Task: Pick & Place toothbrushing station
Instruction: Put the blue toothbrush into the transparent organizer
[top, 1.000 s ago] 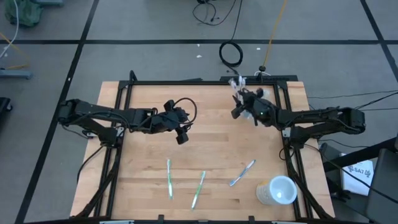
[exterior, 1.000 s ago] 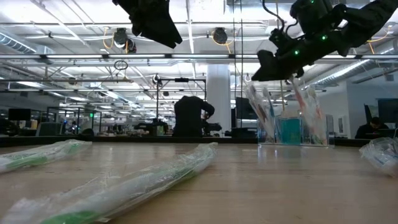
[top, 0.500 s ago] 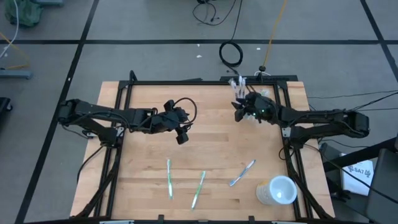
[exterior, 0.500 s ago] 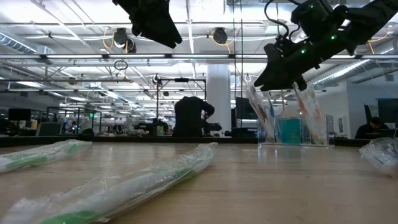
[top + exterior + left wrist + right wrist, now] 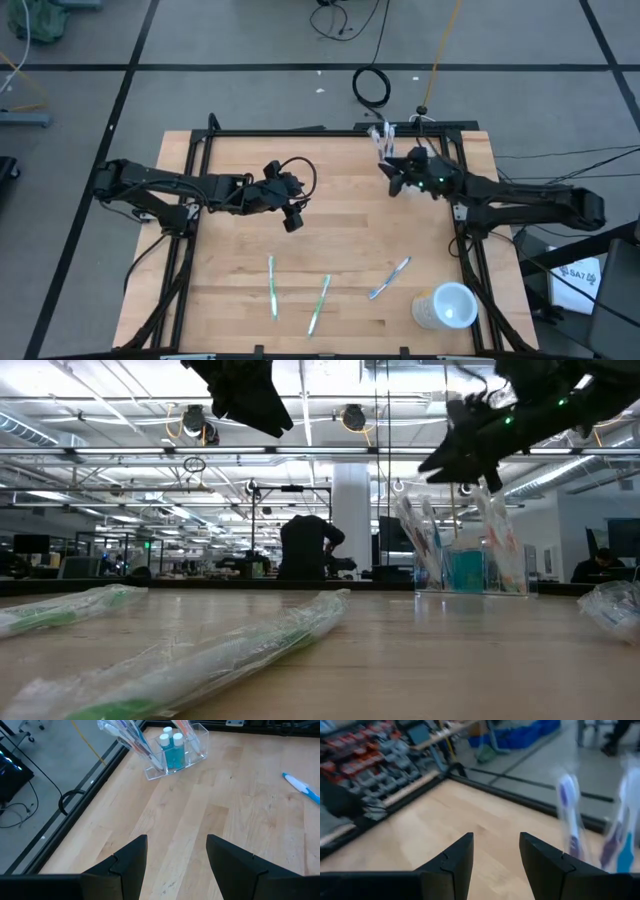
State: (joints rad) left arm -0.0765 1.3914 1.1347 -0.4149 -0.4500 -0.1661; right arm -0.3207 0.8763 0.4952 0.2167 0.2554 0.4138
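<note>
The toothbrushing station (image 5: 175, 747) is a small clear plastic holder with three blue white-capped tubes and several slim toothbrushes leaning out of it. It stands on its base at the table's far edge (image 5: 384, 135) and also shows in the low view (image 5: 465, 555). My right gripper (image 5: 392, 183) hangs open and empty above the table just in front of the station (image 5: 496, 860); blurred toothbrushes (image 5: 570, 815) show beside it. My left gripper (image 5: 292, 222) is open and empty above the table's middle (image 5: 177, 865).
Three wrapped toothbrushes lie on the near half of the table: two green ones (image 5: 272, 287) (image 5: 319, 303) and a blue one (image 5: 389, 277). A larger whitish cup (image 5: 445, 305) lies at the near right corner. A black frame (image 5: 330, 131) borders the table.
My right gripper has risen and drawn a little toward the table's right edge, and now points closer to level than before. It stays open. The station has stayed where it was.
</note>
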